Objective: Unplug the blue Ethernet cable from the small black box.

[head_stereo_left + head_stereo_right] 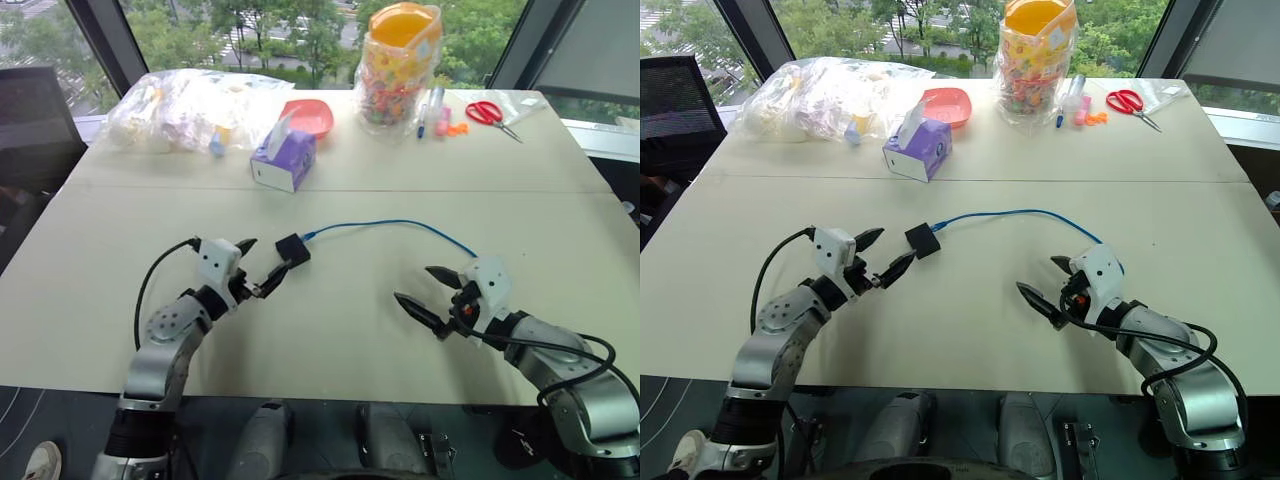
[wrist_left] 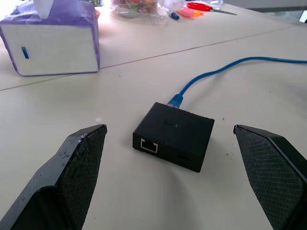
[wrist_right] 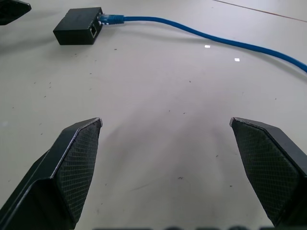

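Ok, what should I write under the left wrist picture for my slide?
Open left gripper facing the small black box, blue Ethernet cable still plugged in.

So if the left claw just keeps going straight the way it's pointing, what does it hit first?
Most likely the black box. In the wrist view it sits on the table straight ahead between the open left claw's fingers, with the blue cable plugged into its far side. How far off it is cannot be judged exactly.
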Controlling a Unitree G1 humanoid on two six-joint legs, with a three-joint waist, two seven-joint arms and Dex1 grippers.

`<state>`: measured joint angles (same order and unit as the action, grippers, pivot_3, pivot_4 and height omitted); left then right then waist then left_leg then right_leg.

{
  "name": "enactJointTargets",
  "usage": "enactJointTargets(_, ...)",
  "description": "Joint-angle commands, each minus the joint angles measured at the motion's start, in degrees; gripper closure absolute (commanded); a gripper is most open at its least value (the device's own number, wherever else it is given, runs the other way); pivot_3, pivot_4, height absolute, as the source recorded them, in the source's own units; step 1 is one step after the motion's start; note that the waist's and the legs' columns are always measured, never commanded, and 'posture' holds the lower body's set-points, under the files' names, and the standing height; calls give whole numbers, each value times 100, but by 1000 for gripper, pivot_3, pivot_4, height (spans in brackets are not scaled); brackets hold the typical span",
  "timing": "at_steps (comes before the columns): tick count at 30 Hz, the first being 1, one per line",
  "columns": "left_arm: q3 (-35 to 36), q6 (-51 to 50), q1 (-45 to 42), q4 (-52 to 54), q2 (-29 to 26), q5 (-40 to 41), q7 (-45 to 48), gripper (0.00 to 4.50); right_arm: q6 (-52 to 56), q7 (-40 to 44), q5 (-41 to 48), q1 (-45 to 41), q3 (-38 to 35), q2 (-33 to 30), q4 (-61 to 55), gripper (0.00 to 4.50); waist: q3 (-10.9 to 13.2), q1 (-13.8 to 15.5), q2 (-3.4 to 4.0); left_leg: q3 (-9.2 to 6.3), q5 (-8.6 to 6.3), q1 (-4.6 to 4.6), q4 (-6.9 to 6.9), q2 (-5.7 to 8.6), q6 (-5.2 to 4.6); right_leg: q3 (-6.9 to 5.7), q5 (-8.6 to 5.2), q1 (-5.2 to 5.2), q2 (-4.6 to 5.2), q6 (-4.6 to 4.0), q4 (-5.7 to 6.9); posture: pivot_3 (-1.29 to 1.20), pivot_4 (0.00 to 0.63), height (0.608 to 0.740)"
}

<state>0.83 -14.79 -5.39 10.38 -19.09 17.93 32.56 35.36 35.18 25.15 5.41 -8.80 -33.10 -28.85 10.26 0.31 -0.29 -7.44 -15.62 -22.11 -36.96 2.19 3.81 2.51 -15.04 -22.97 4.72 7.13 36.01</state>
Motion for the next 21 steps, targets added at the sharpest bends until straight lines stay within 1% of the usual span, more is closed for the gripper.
enactJointTargets(1, 56, -5, -122, 200, -77, -14, -35, 41, 96, 90, 166, -156, -139, -164, -100, 0, 0, 0, 0, 0, 0, 0, 0, 0, 0, 0, 0, 0, 0, 0, 0, 0, 150, 740)
enactJointTargets(3, 99, -44, -181, 226, -73, 120, 6, 41, 154, 104, 209, -211, -183, -217, -110, 0, 0, 1, 0, 0, 0, 0, -2, 0, 0, 0, -2, 0, 0, -4, 0, 0, 150, 740)
enactJointTargets(8, 24, 37, -370, 2, -160, 92, 228, 41, 354, 128, 357, -399, -198, -283, -112, 0, 0, 1, 0, 1, 0, 0, -1, 0, 0, 0, -2, 0, -1, -5, 0, 0, 150, 740)
enactJointTargets(16, 179, -183, -620, -165, -199, 391, 436, 41, 411, 115, 281, -663, -25, -303, -32, 0, 0, -8, -1, 1, 0, -1, -2, 0, 0, 0, 1, 0, 0, 0, 0, 0, 150, 740)
enactJointTargets(21, 164, -819, -749, -92, -599, 852, 986, 41, 707, 327, 359, -1360, 123, -589, 224, 0, 1, -81, 0, 1, 1, 0, -4, 0, -1, 0, 3, -1, -2, -3, 4, 0, 150, 740)
